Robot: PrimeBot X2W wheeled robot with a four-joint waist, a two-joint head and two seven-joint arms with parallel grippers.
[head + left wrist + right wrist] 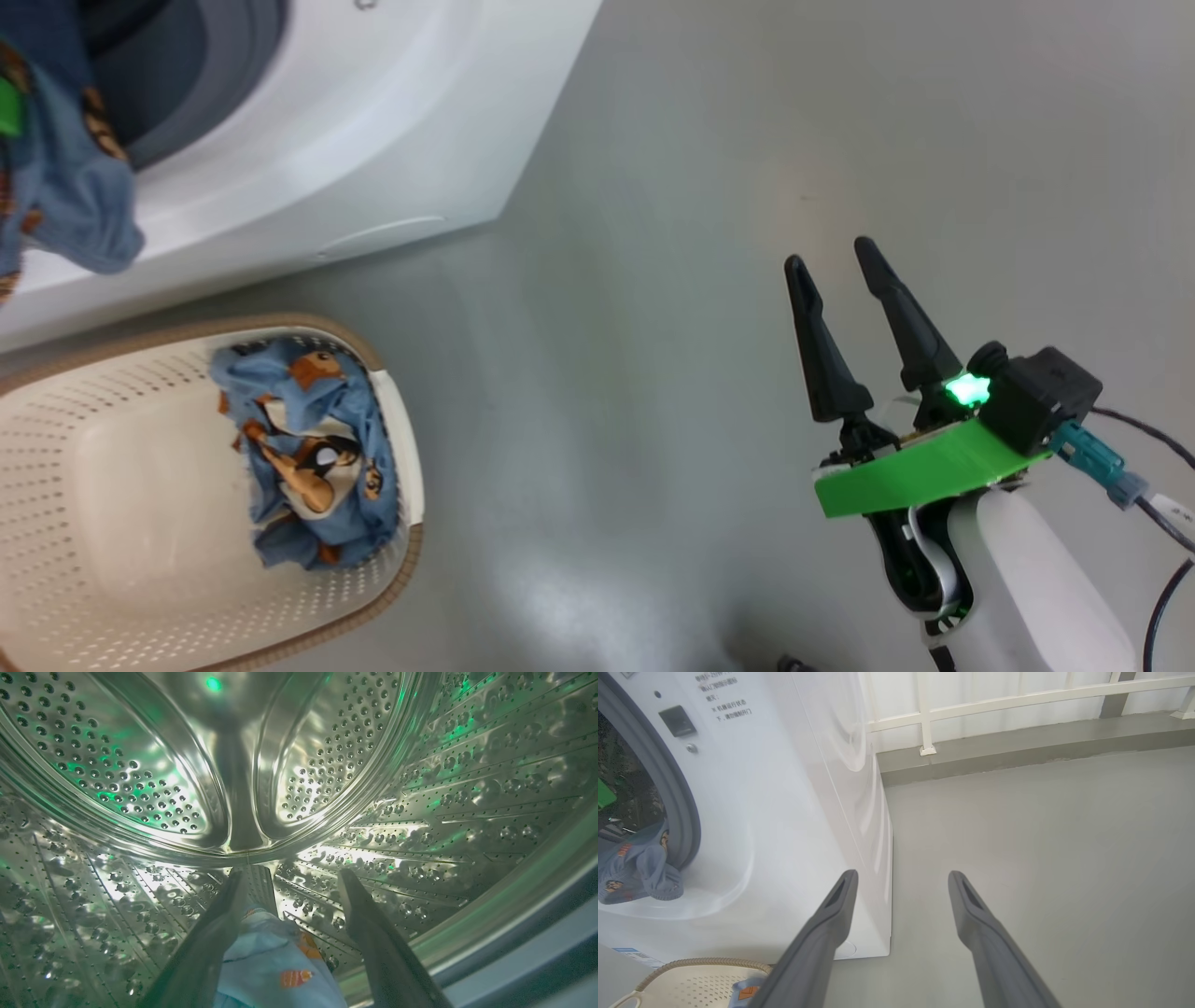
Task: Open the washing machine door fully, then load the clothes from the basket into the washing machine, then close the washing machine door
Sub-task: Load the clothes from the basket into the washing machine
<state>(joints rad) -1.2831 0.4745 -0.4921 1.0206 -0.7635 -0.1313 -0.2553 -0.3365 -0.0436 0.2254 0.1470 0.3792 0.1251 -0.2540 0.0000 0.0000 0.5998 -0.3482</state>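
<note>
Deep inside the washing machine (373,121), the left gripper (289,886) has its two fingers spread apart over the steel drum (140,765). A blue garment (275,961) lies loosely between their bases, not pinched. Seen from outside, part of that fabric hangs over the lower lip of the machine's mouth, across the grey gasket (682,807).

That overhang looks like the main risk. If the arm backs out of the machine with cloth resting against a finger, the garment may be dragged out and slide down the machine's front. If it is left across the gasket, the door would likely clamp on it and fail to latch.

Just in front of the machine sits the basket (401,485), with a second bundle (308,439) of printed blue cloth against its right wall, so loading is probably about half done.

Off the machine's right front corner, the right gripper (829,256) hangs above the bare floor (700,187), fingers apart and holding nothing.
</note>
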